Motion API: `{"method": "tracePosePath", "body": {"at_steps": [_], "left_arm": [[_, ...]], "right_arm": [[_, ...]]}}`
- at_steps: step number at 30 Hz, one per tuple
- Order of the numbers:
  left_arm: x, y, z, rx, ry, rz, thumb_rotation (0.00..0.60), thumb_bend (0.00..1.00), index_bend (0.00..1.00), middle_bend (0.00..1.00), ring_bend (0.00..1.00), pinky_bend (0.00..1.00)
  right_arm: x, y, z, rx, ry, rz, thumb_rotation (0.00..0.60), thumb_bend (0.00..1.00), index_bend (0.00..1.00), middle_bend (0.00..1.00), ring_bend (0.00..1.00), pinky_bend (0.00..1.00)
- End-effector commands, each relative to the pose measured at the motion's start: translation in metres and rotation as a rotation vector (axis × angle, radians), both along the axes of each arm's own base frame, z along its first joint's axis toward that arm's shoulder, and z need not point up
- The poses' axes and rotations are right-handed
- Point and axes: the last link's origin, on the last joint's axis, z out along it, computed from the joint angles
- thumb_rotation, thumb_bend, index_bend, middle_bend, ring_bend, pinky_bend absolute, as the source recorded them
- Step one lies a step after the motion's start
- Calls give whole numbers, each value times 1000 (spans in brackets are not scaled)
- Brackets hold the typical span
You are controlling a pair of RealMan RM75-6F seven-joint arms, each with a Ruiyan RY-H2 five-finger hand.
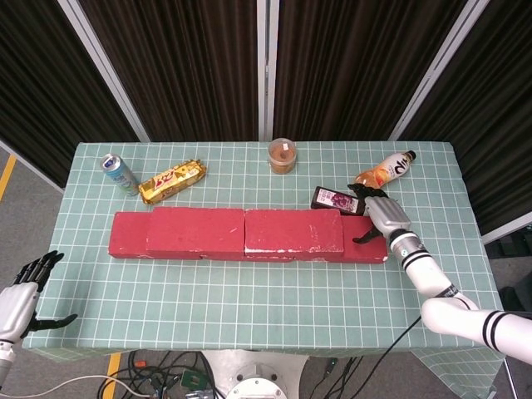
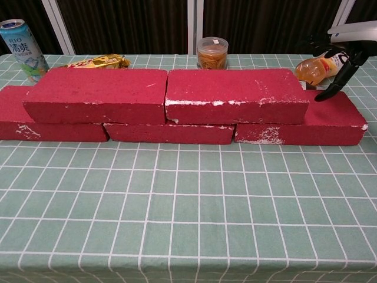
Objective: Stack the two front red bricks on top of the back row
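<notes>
Two red bricks lie on top of a back row of three: the left upper brick (image 1: 196, 228) (image 2: 94, 94) and the right upper brick (image 1: 293, 229) (image 2: 235, 88), end to end. Of the lower row, the left brick (image 2: 12, 115), middle brick (image 2: 171, 133) and right brick (image 1: 366, 248) (image 2: 330, 117) show beneath them. My right hand (image 1: 378, 218) (image 2: 344, 50) hovers open over the far right end of the lower right brick, a fingertip (image 2: 321, 96) at its top face. My left hand (image 1: 20, 295) hangs open off the table's front left corner.
Behind the bricks stand a drink can (image 1: 119, 172) (image 2: 22, 50), a gold snack bar (image 1: 172, 181) (image 2: 97, 61), a small jar (image 1: 283, 155) (image 2: 212, 53), a lying orange bottle (image 1: 384, 171) (image 2: 318, 68) and a dark packet (image 1: 335, 199). Green checked cloth (image 1: 266, 299) spreads in front.
</notes>
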Motion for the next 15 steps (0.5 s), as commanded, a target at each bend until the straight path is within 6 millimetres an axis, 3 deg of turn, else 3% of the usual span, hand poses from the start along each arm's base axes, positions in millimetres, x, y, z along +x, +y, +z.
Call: {"method": "tracePosePath", "body": {"at_steps": [1,15], "left_arm": [[-1,0,0,2,0,2,600,0,33,0,0,1],[-6,-2,-1,-7,-1,18,600,0,33,0,0,1]], "right_arm": [[4,-2,-4,2,-1,10,600,38,0,0,0,0],[17,0,-13,11,-6,35,600,38,0,0,0,0]]}}
